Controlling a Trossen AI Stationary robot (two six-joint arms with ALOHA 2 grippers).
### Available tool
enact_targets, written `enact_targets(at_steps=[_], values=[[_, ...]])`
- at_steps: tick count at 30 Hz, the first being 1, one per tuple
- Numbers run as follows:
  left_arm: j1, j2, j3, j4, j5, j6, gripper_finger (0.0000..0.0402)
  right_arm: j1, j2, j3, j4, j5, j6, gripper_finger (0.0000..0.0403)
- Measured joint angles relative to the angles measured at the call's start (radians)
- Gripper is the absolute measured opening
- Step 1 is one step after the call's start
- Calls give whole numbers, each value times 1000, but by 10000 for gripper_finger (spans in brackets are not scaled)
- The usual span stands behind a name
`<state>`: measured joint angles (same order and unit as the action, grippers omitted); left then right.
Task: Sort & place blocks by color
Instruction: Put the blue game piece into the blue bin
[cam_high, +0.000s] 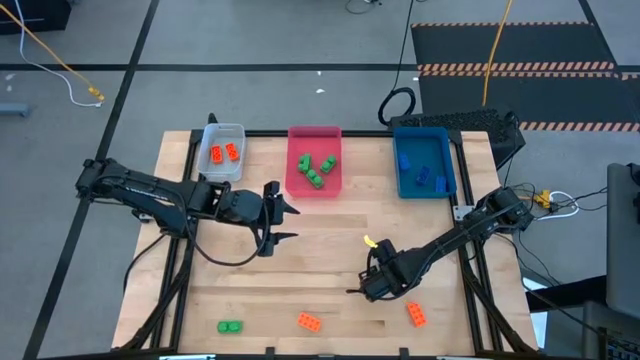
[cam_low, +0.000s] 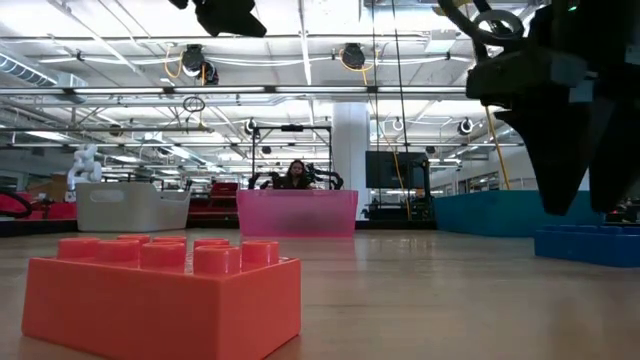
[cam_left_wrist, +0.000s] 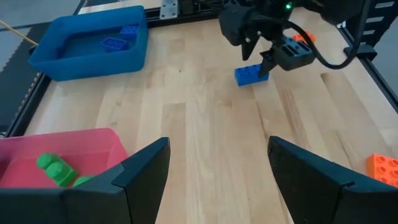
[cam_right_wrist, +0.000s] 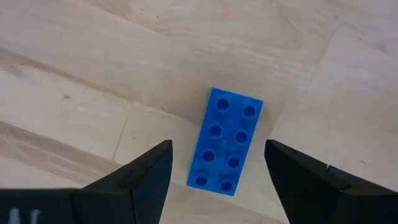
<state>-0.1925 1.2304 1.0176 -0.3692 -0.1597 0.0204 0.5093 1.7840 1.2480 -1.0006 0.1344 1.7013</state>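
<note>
Bare tabletop all around blue block between spread jaws.

No readable text, label or number anywhere

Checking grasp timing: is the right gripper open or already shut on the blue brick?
Open. The right gripper hangs over the blue brick, its fingers clear of both the brick's sides.

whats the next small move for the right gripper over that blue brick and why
Probably straight down, then close. The right gripper hangs open directly above the blue brick, which lies flat on the table, studs up, between the fingers and not yet gripped. The blue tray would come next.
</note>
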Motion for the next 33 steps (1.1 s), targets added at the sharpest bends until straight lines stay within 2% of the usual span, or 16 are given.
enact_targets(at_steps=[13,18,22,28,33], values=[[0,0,0,-10,0,2,273,-5,1,-146,161,-17,23,251],[0,0,0,-11,0,3,273,-5,-3,-171,169,-38,16,247],[0,0,0,-11,0,3,273,-7,-3,-172,159,-42,-15,221],[0,0,0,-11,0,3,273,-7,-1,-173,132,-50,-63,139],[0,0,0,-19,0,2,273,-26,-16,-174,78,-59,-142,136]])
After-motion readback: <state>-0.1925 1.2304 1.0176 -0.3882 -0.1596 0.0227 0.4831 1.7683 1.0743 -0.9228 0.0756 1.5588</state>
